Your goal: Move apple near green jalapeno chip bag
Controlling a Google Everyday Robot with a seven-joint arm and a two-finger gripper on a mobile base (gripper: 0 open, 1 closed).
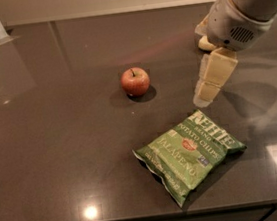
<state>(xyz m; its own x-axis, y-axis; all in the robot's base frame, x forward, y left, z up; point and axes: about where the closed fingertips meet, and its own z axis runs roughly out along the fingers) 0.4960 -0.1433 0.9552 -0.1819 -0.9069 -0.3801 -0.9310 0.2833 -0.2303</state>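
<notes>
step: reaching, apple [135, 81] not grabbed yet | gripper [201, 100] hung right of the apple, open or closed? honestly couldn't tell | green jalapeno chip bag [189, 152] lay below-right of apple, apart | next, I'd guess: swing left onto apple

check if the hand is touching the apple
Apart. The camera view shows a strip of bare dark counter between the hand, off to the right, and the apple.
</notes>
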